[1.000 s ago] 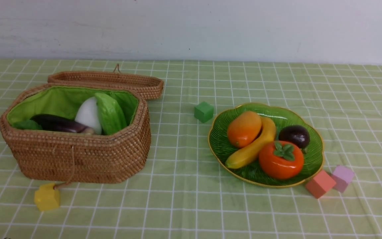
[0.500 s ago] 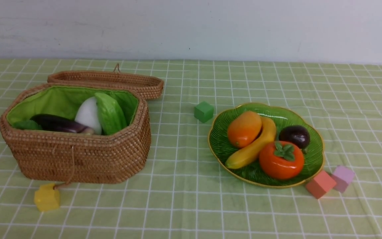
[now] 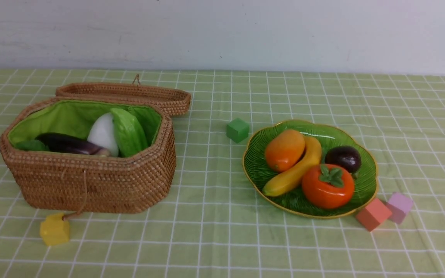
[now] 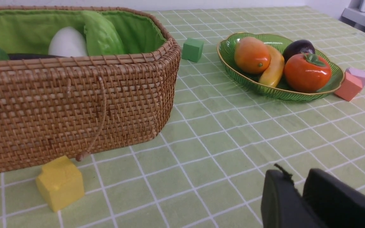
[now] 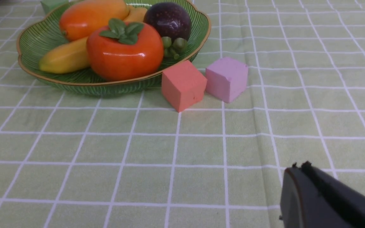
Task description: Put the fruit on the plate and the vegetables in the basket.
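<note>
Fruit's all on the green plate (image 3: 366, 184): mango (image 3: 284, 150), banana (image 3: 294, 172), persimmon (image 3: 327, 187), mangosteen (image 3: 343, 158). Eggplant (image 3: 68, 143), white gourd (image 3: 102, 133) and bitter gourd (image 3: 128, 132) sit in the open wicker basket (image 3: 95, 181). Left tool (image 4: 301, 198) has a thin gap between its jaws, gripping nothing; right tool (image 5: 298, 186) is closed and empty, low over the bench (image 3: 214, 231).

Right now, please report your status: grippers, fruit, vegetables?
Right gripper shut, empty; left gripper empty, narrow gap. Fruit on plate, vegetables in basket. Nothing blocking.
</note>
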`<action>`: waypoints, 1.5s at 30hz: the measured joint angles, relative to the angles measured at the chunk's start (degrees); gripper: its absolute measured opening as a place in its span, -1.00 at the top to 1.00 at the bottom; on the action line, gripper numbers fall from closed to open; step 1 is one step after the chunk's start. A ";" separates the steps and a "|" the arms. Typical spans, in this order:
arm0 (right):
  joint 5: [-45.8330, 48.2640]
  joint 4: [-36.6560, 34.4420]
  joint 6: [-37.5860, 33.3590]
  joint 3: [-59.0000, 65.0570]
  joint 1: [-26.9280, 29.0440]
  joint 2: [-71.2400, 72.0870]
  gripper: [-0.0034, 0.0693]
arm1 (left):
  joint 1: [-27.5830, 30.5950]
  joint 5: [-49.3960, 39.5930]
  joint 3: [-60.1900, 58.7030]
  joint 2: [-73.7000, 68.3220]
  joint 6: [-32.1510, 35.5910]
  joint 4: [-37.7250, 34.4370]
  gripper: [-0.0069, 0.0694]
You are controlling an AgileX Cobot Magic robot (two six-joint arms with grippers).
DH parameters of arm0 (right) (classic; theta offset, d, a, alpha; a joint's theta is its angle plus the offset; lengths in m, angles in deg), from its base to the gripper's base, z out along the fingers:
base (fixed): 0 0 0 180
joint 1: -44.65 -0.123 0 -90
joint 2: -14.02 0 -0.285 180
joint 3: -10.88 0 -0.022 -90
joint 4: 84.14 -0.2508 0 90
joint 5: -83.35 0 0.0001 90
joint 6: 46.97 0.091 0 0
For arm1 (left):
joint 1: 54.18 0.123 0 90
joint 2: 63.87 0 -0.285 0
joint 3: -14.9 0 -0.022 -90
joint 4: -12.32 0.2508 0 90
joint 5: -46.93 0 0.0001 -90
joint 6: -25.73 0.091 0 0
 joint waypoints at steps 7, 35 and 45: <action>0.00 0.04 0.00 0.00 0.00 0.00 0.93 | 0.00 0.00 0.00 0.00 0.00 0.41 0.50; 0.00 0.04 -0.05 0.00 0.00 0.00 0.85 | 33.66 6.07 -11.33 0.00 15.45 -25.82 0.85; 0.00 0.04 -0.05 0.00 0.00 0.00 0.82 | 33.66 6.07 -11.33 0.00 13.73 -25.68 0.85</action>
